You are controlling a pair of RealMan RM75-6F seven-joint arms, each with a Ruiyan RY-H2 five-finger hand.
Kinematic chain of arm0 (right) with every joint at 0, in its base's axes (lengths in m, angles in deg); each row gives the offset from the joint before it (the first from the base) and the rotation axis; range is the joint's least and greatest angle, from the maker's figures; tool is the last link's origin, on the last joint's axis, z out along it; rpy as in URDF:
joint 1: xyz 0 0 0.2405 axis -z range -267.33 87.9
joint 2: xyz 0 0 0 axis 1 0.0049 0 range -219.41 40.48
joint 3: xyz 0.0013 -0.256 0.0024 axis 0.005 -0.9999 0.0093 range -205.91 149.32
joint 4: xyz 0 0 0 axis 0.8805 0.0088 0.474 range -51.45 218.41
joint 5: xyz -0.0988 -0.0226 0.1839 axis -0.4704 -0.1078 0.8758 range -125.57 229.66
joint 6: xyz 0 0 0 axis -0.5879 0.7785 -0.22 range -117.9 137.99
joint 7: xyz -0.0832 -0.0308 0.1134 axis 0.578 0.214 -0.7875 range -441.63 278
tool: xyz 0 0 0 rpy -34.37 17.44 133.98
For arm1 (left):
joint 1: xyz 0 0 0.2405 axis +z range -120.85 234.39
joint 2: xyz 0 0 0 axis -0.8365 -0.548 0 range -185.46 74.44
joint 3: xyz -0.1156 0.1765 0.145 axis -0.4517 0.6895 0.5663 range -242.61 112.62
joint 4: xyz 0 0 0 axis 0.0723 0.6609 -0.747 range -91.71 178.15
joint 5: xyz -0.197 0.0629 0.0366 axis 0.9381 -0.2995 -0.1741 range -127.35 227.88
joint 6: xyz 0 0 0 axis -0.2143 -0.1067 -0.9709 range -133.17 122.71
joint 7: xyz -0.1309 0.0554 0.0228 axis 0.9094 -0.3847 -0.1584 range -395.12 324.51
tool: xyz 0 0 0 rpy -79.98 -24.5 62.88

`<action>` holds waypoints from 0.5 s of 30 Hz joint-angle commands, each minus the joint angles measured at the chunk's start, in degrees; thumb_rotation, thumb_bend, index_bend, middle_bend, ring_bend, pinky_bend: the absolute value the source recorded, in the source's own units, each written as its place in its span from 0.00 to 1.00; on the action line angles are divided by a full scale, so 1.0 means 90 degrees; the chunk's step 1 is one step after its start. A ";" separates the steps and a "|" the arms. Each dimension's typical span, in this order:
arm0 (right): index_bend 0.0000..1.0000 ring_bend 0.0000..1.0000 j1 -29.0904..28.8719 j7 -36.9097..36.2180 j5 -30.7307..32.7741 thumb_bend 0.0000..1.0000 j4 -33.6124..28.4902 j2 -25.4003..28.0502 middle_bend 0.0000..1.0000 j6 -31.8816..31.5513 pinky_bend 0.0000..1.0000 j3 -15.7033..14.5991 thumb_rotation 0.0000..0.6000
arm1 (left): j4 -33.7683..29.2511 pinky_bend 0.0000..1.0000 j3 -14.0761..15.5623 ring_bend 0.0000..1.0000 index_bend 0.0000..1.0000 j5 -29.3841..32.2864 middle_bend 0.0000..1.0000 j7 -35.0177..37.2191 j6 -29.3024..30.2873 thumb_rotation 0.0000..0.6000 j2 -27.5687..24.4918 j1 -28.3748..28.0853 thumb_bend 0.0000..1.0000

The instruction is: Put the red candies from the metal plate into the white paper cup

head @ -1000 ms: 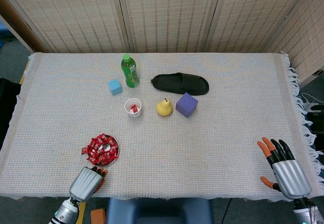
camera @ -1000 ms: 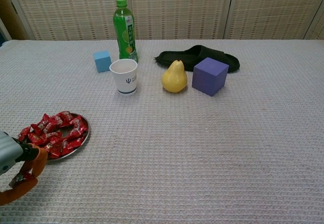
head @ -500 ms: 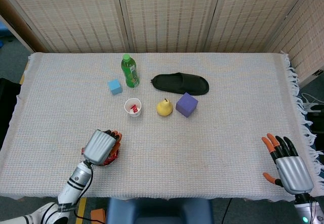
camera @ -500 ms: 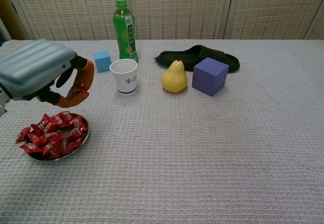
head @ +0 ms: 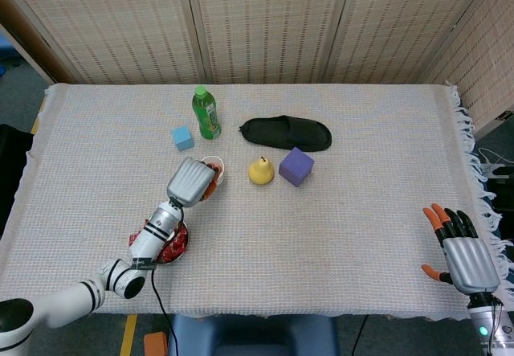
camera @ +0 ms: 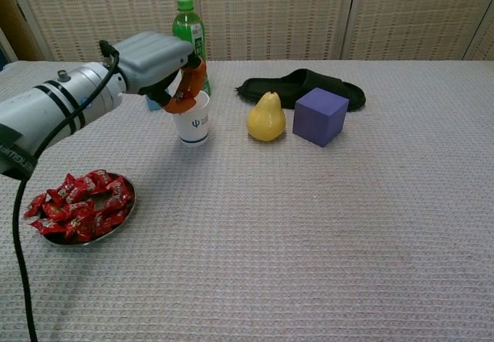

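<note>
The orange-tipped fingers [camera: 191,87] of the left hand [camera: 158,58] curl downward over the mouth of the white paper cup [camera: 193,123], left of centre in the chest view; a red candy is pinched between them, though the hand's grey back covers the fingertips from above. In the head view the same hand [head: 191,182] hides most of the cup, of which only a sliver of rim [head: 218,165] shows. The forearm runs back toward the lower left, passing over the metal plate [camera: 126,210], which sits at the lower left of the chest view heaped with red candies [camera: 76,205]. Just behind the cup stand a light blue cube [head: 182,137] and a green bottle [head: 206,112], the bottle upright and partly masked by the hand in the chest view. To the right of the cup lie a yellow pear [camera: 266,116] and a purple cube [camera: 319,116], near each other, with a black slipper [camera: 297,86] behind them. The right hand [head: 463,255] is held above the lower right edge of the woven-cloth worktop [head: 361,179], fingers spread and holding nothing, well apart from everything else.
</note>
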 commanded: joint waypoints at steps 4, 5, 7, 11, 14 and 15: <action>0.00 0.00 -0.0025 -0.0038 0.0152 0.05 0.0019 0.0018 0.00 0.0029 0.00 0.0058 1.00 | 0.1310 1.00 -0.0151 0.70 0.60 0.0219 0.65 0.0818 -0.0490 1.00 0.0528 -0.0891 0.47; 0.00 0.00 -0.0024 -0.0045 0.0181 0.05 0.0024 0.0020 0.00 0.0025 0.00 0.0068 1.00 | 0.1480 1.00 -0.0125 0.69 0.60 0.0248 0.65 0.0893 -0.0540 1.00 0.0578 -0.0963 0.47; 0.00 0.00 -0.0024 -0.0057 0.0213 0.05 0.0024 0.0027 0.00 0.0030 0.00 0.0072 1.00 | 0.1753 1.00 -0.0072 0.69 0.60 0.0267 0.65 0.0985 -0.0581 1.00 0.0663 -0.1065 0.47; 0.00 0.00 -0.0025 -0.0061 0.0224 0.05 0.0031 0.0027 0.00 0.0021 0.00 0.0067 1.00 | 0.2286 1.00 0.0031 0.68 0.60 0.0280 0.63 0.1309 -0.0554 1.00 0.0851 -0.1223 0.47; 0.00 0.00 -0.0037 -0.0070 0.0238 0.05 0.0039 0.0026 0.00 0.0040 0.00 0.0062 1.00 | 0.2509 0.94 0.0160 0.62 0.54 0.0336 0.57 0.1491 -0.0697 1.00 0.0893 -0.1248 0.46; 0.00 0.00 -0.0039 -0.0073 0.0232 0.05 0.0038 0.0028 0.00 0.0039 0.00 0.0059 1.00 | 0.2550 0.87 0.0215 0.57 0.51 0.0352 0.53 0.1506 -0.0744 1.00 0.0881 -0.1246 0.45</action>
